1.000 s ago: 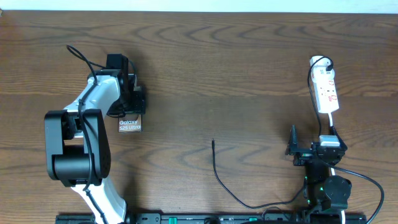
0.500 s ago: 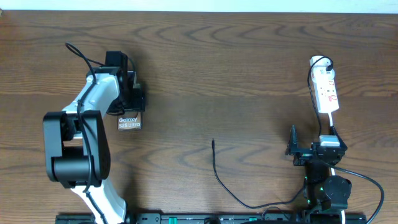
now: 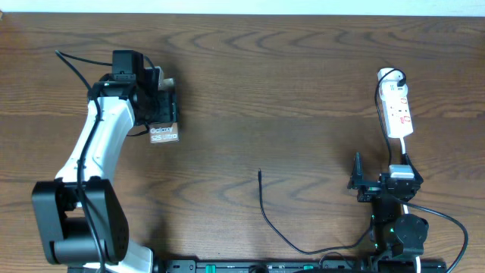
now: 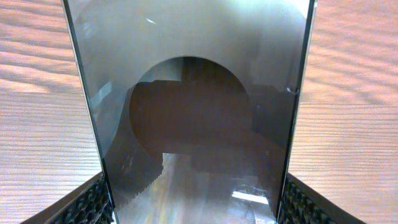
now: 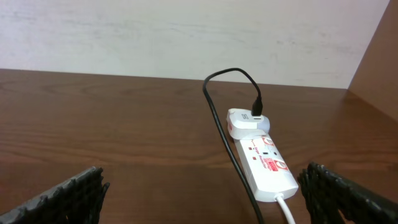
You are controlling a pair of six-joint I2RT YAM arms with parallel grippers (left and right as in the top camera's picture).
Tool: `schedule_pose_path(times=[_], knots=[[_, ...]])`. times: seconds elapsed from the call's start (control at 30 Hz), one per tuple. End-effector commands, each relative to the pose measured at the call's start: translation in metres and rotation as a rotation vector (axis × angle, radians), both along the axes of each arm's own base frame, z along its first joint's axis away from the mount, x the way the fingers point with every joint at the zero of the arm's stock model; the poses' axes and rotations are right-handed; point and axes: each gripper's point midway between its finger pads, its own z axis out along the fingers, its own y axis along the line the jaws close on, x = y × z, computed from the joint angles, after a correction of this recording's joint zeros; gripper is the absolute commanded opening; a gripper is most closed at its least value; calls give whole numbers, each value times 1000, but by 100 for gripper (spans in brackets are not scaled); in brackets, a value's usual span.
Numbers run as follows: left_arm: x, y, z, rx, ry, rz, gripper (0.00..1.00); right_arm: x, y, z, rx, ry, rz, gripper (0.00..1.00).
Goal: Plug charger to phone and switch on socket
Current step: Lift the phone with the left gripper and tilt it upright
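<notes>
Brown wooden table (image 3: pixel 288 76), pale wall (image 5: pixel 155 31) behind. Pinched in left gripper (image 3: pixel 164 121): phone (image 4: pixel 186 93), largely hidden overhead. Right of phone: charger (image 3: pixel 261 193), then socket (image 3: pixel 398 114), right gripper (image 5: pixel 208 196) spread wide.

A dark brown wood-grain table (image 3: pixel 303 68) fills the view. A pale wall (image 5: pixel 155 31) rises behind the table's far edge; a black rail (image 3: pixel 227 267) runs along its near edge.
</notes>
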Motion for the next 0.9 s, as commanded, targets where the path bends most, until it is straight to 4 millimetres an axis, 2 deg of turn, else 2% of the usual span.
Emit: schedule_pose_path(times=[0.0, 0.3, 0.57, 0.87], knots=[[8, -25, 38, -162, -72, 17, 8, 0, 2, -1, -13, 4, 11, 99], [2, -57, 56, -461, 30, 195, 8, 0, 2, -1, -13, 4, 11, 99], [-7, -86, 76, -765, 244, 424, 8, 0, 2, -1, -13, 4, 11, 99], [-22, -115, 108, -1040, 501, 512, 7, 0, 2, -1, -13, 4, 11, 99]])
